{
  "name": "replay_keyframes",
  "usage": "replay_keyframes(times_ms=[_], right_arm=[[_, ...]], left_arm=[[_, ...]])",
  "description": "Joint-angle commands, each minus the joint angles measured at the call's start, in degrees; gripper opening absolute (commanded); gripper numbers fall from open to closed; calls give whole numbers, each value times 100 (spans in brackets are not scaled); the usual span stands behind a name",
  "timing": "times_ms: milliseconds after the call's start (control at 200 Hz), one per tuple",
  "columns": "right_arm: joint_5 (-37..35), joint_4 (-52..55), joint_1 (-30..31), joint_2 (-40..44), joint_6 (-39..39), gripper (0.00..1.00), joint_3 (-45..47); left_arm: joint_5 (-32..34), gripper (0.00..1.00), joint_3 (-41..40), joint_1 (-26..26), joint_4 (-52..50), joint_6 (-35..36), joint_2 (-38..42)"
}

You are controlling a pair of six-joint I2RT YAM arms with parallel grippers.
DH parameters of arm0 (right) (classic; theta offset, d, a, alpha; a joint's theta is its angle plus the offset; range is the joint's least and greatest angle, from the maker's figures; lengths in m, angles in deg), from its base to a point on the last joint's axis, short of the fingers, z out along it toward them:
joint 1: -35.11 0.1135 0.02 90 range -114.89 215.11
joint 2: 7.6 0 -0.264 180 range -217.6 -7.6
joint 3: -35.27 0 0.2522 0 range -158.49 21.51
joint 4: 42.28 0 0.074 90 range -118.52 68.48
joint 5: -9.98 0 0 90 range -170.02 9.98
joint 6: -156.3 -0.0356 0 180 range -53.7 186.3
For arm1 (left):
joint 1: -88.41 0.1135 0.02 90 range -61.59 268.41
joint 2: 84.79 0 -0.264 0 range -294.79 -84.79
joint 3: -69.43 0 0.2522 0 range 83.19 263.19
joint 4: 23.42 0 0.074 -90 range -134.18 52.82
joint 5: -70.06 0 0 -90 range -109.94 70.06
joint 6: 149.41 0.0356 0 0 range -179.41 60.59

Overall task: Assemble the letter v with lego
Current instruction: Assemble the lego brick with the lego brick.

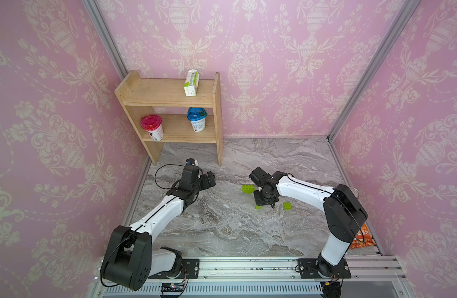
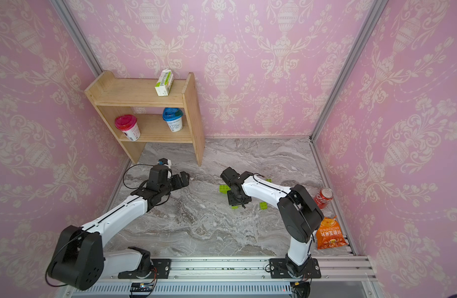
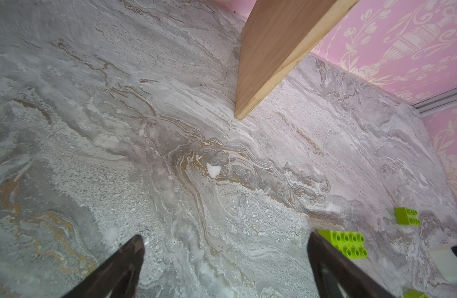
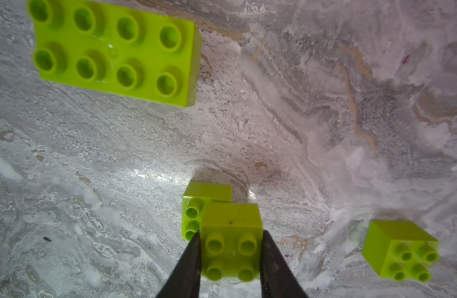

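The tabletop [image 1: 222, 232] is a grey marble-patterned slab enclosed on three sides by pink damask walls [image 1: 274, 64]. A wooden shelf [image 1: 170, 100] stands beyond the left end effector [image 1: 209, 180] and carries a carton [image 1: 191, 82], a pink-lidded cup [image 1: 152, 127] and a blue-lidded cup [image 1: 197, 119]. A snack bag [image 2: 329, 233] and a red can [image 2: 324, 197] lie well to the right of the right end effector [image 4: 231, 236].

All lego is lime green with hollow round studs. The long brick [image 4: 114, 51], two studs by four, lies flat, studs up, near the right end effector on its left, toward the back wall. A loose square brick [image 4: 400, 251] lies near its right side.

The right end effector grasps a square brick [image 4: 231, 255] by two opposite side faces, studs facing the wrist. This brick overlaps a second square brick [image 4: 206, 191] beneath it, offset so that two studs show. Whether the two are pressed together cannot be told.

The right arm [image 1: 305, 191] reaches inward, wrist bent so the fingers point down. The left arm [image 1: 157, 211] extends forward; its end effector is released, fingers [image 3: 126, 258] spread wide above bare tabletop.
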Motion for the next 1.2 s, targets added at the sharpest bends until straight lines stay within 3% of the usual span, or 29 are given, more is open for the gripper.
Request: replay_keyframes(times_ms=[0, 595, 1196], right_arm=[[3, -1, 73, -123, -196, 0, 161], [-439, -107, 74, -35, 8, 0, 478], [-121, -467, -152, -25, 80, 0, 778]], left_arm=[[9, 99, -30, -34, 61, -2, 18], [17, 99, -20, -34, 38, 15, 46], [-22, 99, 9, -43, 38, -36, 68]])
